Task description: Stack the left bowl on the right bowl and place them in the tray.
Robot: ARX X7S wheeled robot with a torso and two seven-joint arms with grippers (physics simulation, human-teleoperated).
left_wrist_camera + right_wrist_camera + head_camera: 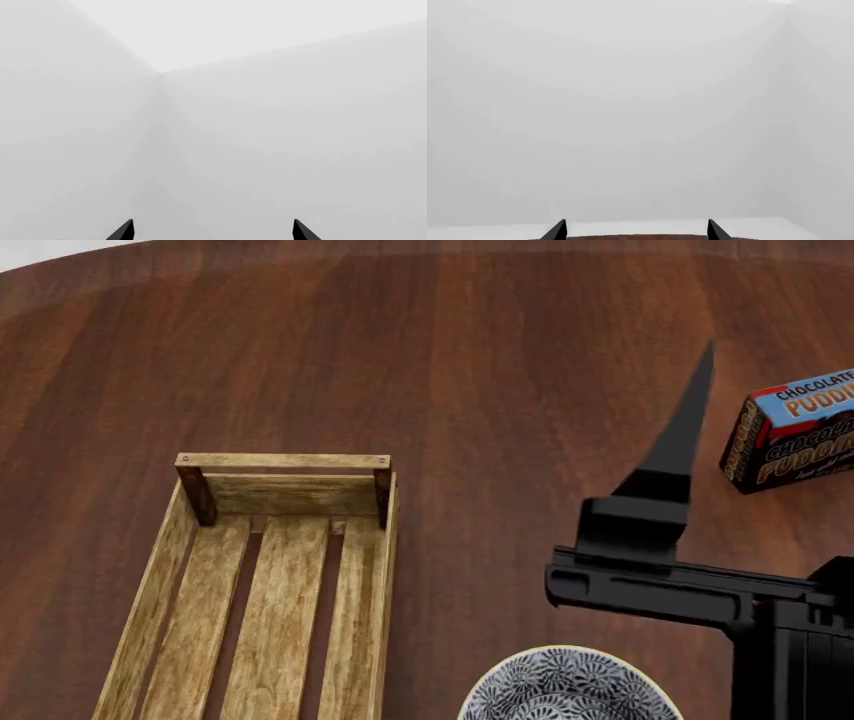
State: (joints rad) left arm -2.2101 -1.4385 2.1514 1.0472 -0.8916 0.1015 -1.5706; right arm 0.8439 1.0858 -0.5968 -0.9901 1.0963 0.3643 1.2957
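Observation:
One blue-and-white patterned bowl (571, 688) shows at the near edge of the head view, cut off by the frame. I cannot tell whether it is the left bowl or the right bowl, and the other bowl is out of view. The tray (190, 570), a light-wood slatted crate, lies empty to the bowl's left. My right gripper (636, 230) is open and holds nothing. In the head view its black finger (674, 430) points away over the table, just right of and beyond the bowl. My left gripper (212, 231) is open, faces bare grey walls, and does not show in the head view.
A chocolate pudding box (794, 430) lies at the right edge of the dark wooden table (441, 350). The table's far edge curves across the upper left corner of the head view. A strip of table edge (634, 237) shows between the right fingertips.

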